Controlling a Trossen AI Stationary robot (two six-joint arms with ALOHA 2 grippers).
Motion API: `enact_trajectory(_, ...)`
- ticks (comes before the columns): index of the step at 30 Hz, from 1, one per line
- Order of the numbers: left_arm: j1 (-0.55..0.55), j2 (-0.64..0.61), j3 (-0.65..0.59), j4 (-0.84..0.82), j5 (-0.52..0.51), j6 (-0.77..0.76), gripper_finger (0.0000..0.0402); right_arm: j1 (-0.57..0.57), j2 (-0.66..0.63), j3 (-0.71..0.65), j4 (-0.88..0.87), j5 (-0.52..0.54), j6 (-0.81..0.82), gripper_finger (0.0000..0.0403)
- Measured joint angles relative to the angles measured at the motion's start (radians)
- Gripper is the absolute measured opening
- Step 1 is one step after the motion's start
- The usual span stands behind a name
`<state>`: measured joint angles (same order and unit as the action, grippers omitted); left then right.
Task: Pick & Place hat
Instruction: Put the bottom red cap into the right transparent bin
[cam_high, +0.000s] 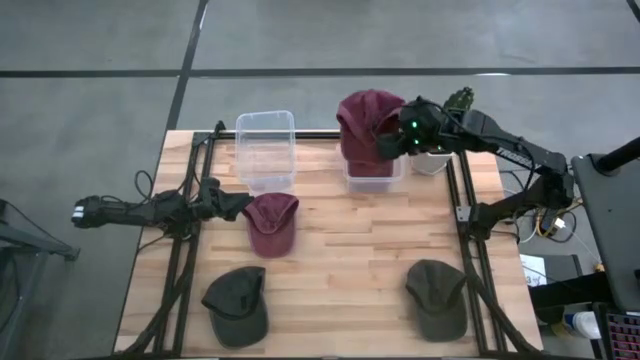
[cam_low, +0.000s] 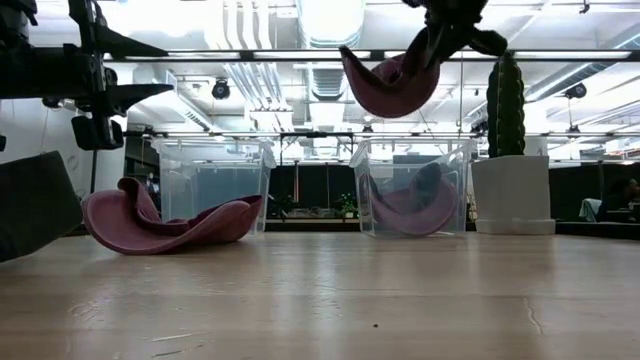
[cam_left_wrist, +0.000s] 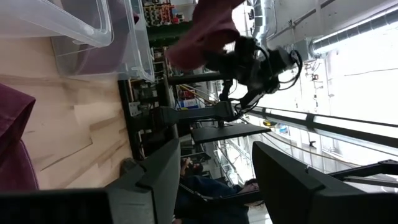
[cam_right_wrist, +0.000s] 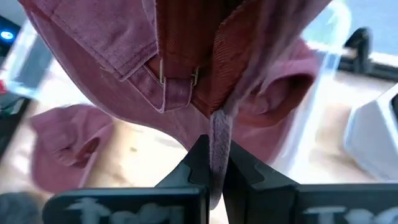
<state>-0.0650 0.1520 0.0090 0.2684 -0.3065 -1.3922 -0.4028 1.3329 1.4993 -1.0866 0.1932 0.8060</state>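
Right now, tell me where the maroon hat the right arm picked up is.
The held maroon hat hangs from the right hand, in the air above the right clear bin at the table's far edge, where another maroon hat already lies.

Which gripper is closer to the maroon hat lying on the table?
Left. The left gripper hovers well above the maroon hat on the table, open. The right gripper is far off over the right bin, clamping another hat.

Two bins (cam_high: 266, 150) stand side by side at the table's (cam_high: 340, 260) far edge, three caps (cam_high: 271, 222) lying nearer.
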Motion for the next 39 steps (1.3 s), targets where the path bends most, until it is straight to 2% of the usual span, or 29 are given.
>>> enact_trajectory(9, 0.000, 0.000, 0.000, 0.000, 0.000, 0.007, 0.0193, -0.098, 0.079, 0.000, -0.006, -0.024, -0.084, 0.0013)
enact_trajectory(14, 0.000, 0.000, 0.000, -0.001, 0.000, 0.006, 0.0193, -0.129, 0.138, -0.001, -0.011, -0.086, -0.080, 0.0013)
enact_trajectory(23, 0.000, 0.000, 0.000, -0.001, -0.001, 0.006, 0.0193, -0.133, 0.218, -0.001, -0.017, -0.127, -0.064, 0.0013)
enact_trajectory(28, 0.000, 0.000, 0.000, 0.000, -0.001, 0.003, 0.0193, -0.138, 0.239, -0.001, -0.051, -0.169, -0.047, 0.0013)
enact_trajectory(34, 0.000, 0.000, 0.000, 0.000, -0.001, 0.002, 0.0193, -0.139, 0.239, -0.001, -0.060, -0.171, 0.003, 0.0014)
enact_trajectory(39, 0.000, 0.000, 0.000, 0.000, -0.001, 0.001, 0.0193, -0.139, 0.235, -0.001, -0.062, -0.176, 0.067, 0.0042)
